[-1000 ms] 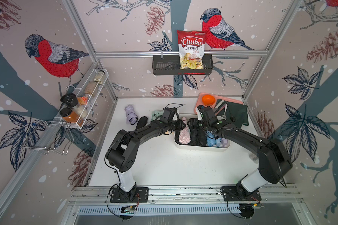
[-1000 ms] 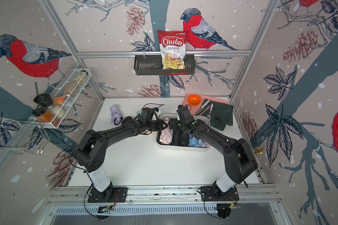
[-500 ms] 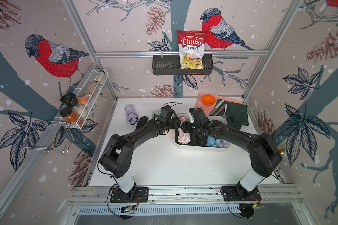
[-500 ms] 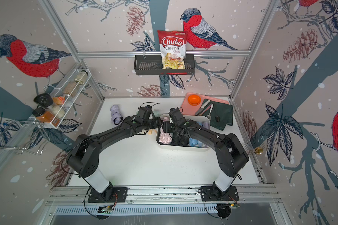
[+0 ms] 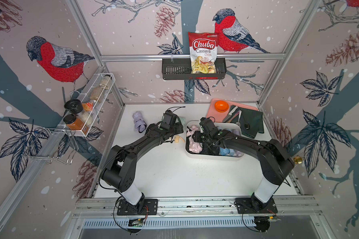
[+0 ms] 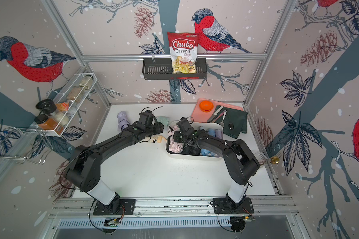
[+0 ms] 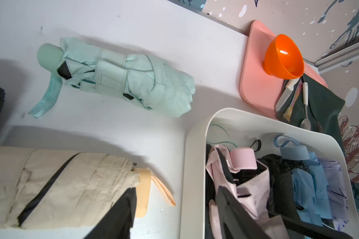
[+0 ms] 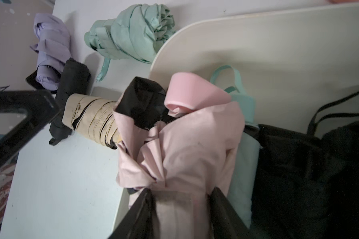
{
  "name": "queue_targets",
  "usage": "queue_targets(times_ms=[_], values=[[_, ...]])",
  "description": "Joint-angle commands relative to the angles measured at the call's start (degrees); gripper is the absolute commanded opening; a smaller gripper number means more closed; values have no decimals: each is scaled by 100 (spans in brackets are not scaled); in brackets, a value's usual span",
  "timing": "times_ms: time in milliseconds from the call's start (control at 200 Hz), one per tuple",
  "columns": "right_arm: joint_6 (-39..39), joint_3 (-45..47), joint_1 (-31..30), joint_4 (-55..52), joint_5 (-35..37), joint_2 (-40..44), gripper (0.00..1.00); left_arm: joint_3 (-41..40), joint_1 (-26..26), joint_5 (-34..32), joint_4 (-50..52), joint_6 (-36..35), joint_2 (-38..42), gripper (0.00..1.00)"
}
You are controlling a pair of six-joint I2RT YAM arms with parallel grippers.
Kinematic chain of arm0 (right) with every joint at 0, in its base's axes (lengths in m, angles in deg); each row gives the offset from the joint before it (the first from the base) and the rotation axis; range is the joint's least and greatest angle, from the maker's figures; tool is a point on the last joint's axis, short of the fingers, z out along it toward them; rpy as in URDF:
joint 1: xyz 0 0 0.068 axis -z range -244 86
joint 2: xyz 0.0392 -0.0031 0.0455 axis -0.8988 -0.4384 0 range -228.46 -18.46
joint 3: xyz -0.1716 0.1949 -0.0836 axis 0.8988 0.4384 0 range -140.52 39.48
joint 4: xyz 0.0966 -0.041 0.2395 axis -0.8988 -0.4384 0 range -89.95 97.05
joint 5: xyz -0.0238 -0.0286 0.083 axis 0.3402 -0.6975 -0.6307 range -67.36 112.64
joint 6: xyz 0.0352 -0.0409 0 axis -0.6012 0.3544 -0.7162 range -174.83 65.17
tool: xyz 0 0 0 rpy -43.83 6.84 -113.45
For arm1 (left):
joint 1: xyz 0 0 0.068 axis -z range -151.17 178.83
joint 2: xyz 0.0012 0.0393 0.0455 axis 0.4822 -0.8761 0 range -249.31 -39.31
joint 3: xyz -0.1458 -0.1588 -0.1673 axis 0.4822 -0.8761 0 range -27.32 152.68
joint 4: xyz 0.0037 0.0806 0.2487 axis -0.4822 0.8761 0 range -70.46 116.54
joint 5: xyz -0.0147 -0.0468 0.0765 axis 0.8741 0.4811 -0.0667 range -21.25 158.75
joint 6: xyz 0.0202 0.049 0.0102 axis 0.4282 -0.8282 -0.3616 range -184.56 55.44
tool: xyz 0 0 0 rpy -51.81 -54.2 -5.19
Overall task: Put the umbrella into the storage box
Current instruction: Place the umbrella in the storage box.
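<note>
Pink umbrella (image 8: 184, 157) now in right fingers (image 8: 137, 219)

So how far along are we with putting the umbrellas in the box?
Partway. Several folded umbrellas already lie in the cream-white plastic storage box. The right fingers clamp a pink folded umbrella around its middle. Left on the white table: mint-green umbrella, beige umbrella, lilac umbrella, black umbrella.

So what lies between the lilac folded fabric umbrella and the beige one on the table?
A black folded fabric umbrella, seen in the right wrist view.
</note>
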Motion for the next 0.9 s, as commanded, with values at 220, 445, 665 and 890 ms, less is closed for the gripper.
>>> queue_targets(times_ms=[220, 445, 665, 890], values=[[-626, 138, -163, -1572, 1634, -119, 48, -222, -213, -334, 90, 53, 90, 67], [-583, 72, -356, -1360, 1582, -278, 53, -387, -427, -586, 89, 138, -67, 71], [-404, -67, -373, -1323, 1603, -65, 64, -666, -656, -563, -101, 419, -174, 91], [-190, -260, -380, -1390, 1597, 146, 74, -957, -699, -904, -158, 999, 4, 100]])
